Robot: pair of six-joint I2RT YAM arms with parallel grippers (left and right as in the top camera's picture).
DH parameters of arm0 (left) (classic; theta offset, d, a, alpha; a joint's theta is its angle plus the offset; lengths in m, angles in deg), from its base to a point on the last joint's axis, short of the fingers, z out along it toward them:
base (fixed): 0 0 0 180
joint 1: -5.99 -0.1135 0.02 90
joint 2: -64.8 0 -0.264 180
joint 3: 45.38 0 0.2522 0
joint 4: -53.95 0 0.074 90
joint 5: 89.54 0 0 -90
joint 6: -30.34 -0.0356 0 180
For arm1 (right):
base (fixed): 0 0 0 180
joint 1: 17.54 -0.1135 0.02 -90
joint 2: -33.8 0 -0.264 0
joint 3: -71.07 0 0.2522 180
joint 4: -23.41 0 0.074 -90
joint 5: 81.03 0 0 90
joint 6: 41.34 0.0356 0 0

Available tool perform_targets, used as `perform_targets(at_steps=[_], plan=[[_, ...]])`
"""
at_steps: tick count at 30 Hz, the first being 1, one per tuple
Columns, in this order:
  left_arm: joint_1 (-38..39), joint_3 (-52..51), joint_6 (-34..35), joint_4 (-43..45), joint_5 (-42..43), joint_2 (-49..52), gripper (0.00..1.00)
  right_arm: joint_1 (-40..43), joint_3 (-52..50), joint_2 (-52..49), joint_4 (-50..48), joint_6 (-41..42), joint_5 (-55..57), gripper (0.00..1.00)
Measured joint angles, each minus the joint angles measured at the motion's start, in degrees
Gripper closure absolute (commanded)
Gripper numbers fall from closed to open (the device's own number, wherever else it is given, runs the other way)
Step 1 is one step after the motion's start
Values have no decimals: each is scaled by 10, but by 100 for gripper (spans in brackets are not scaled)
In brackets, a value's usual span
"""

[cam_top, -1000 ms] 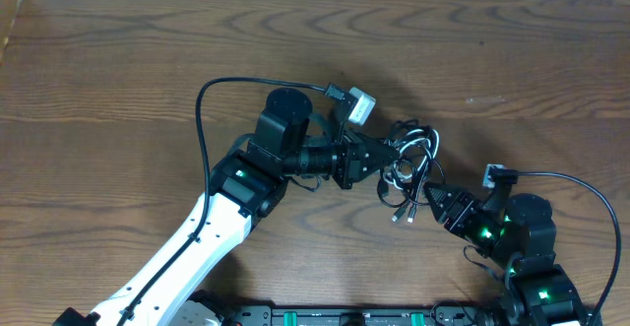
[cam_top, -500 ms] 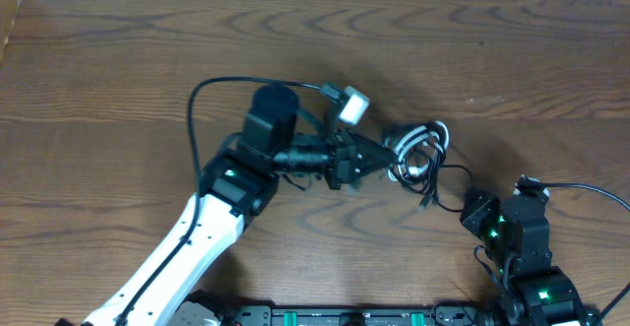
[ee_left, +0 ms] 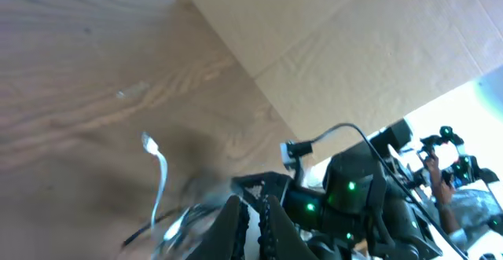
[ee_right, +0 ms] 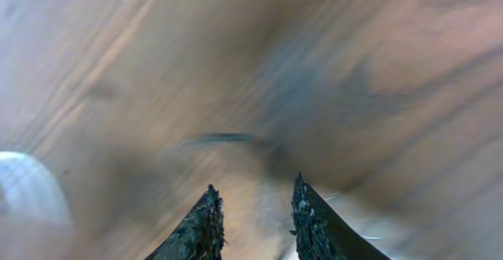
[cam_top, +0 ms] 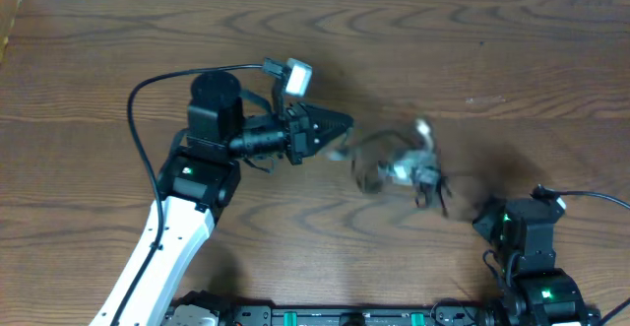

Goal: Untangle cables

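Note:
The cables (cam_top: 404, 166) are a motion-blurred tangle of black and white cords hanging above the table, right of centre. My left gripper (cam_top: 346, 123) is shut, and a thin strand runs from its tip down into the tangle. In the left wrist view the fingers (ee_left: 250, 201) press together, with the white cable (ee_left: 161, 166) and its plug end trailing to their left. My right gripper (cam_top: 489, 218) sits near the front right, apart from the tangle. Its fingers (ee_right: 255, 185) stand apart with nothing between them. A dark blurred streak (ee_right: 220, 140) lies ahead of them.
The wooden table (cam_top: 492, 50) ends at a pale strip along the far edge. My left arm's own thick black cable (cam_top: 148, 99) loops out to the left. The right arm with green lights (ee_left: 354, 201) fills the lower right of the left wrist view.
My left arm has swung left with its gripper shut, dragging and stretching the tangle. The right gripper has drawn back to the front right, away from the cables.

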Motion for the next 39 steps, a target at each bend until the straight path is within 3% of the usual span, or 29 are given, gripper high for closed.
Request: perform_targets(at_steps=[7,11,14,19,22,27,31,34,39], plan=[[-31,0,0,1,0,-2,92,10,0,0,9,0,23,69],[-33,0,1,-9,0,-3,33,10,0,0,2,-2,-1,29],[-33,0,1,-39,0,-3,19,10,0,0,-2,-12,-36,2],[-32,0,2,-132,-21,-3,15,10,0,0,-49,-61,-142,1],[-33,-1,1,-224,-79,-3,15,10,3,-1,-75,-132,-248,1],[-33,-1,1,-279,-130,-3,15,10,17,0,-57,-256,-407,1],[-33,-1,0,-279,-148,-3,15,10,24,0,-11,-308,-492,1],[-33,-1,0,-279,-155,-3,15,10,24,0,28,-288,-494,1],[-33,-1,0,-279,-157,-3,15,10,24,0,37,-115,-498,1]])
